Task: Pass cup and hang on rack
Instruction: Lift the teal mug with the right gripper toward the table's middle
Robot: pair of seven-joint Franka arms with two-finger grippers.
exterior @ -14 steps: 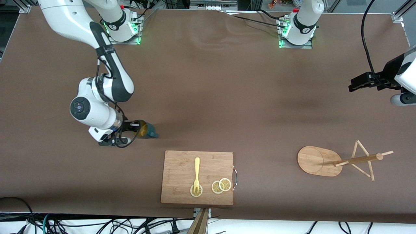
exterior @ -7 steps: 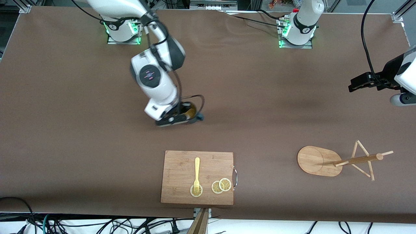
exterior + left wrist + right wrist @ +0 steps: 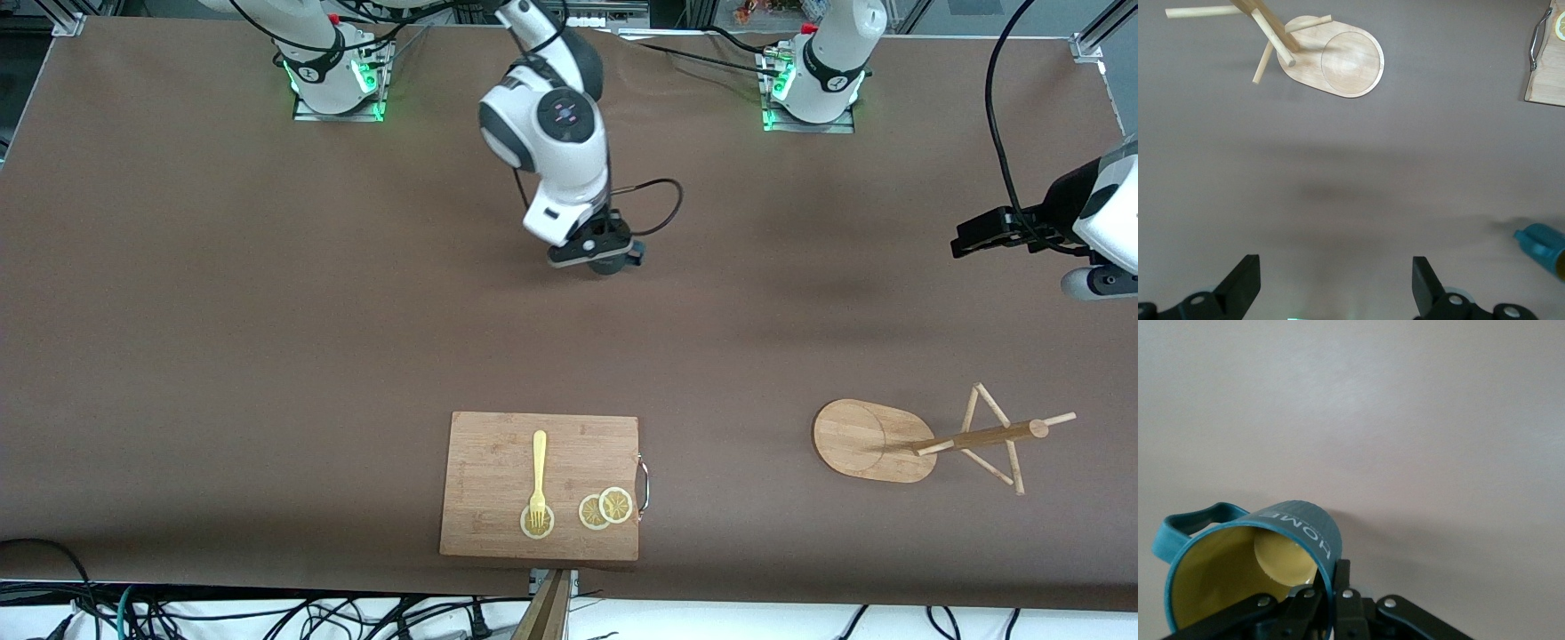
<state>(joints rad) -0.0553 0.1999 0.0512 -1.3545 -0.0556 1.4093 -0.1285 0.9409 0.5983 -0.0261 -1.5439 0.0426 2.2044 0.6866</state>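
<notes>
right claw [image 3: 610,258]: we've got it clamped on the rim of the cup [image 3: 1251,567], one finger inside the yellow interior and one on the ribbed outside, up over the bare middle of the tabletop [image 3: 267,311] between the two bases.
why that grip: pinching the wall leaves the loop handle [image 3: 1188,523] sticking out free, which we reckon is what the other arm, or a peg, needs.
cup vs claw: it sits right in the claw, roughly upright; in the front view it's mostly hidden under the wrist.
left claw [image 3: 1331,283]: spread wide with nothing in it, waiting in the air out by the left arm's end of the tabletop; the cup's teal edge [image 3: 1541,241] just peeks into its wrist view.
rack [image 3: 925,440]: standing toward the left arm's end, beside the cutting board [image 3: 540,484], pegs bare.
our guess: handover comes next, hanging not started.
</notes>
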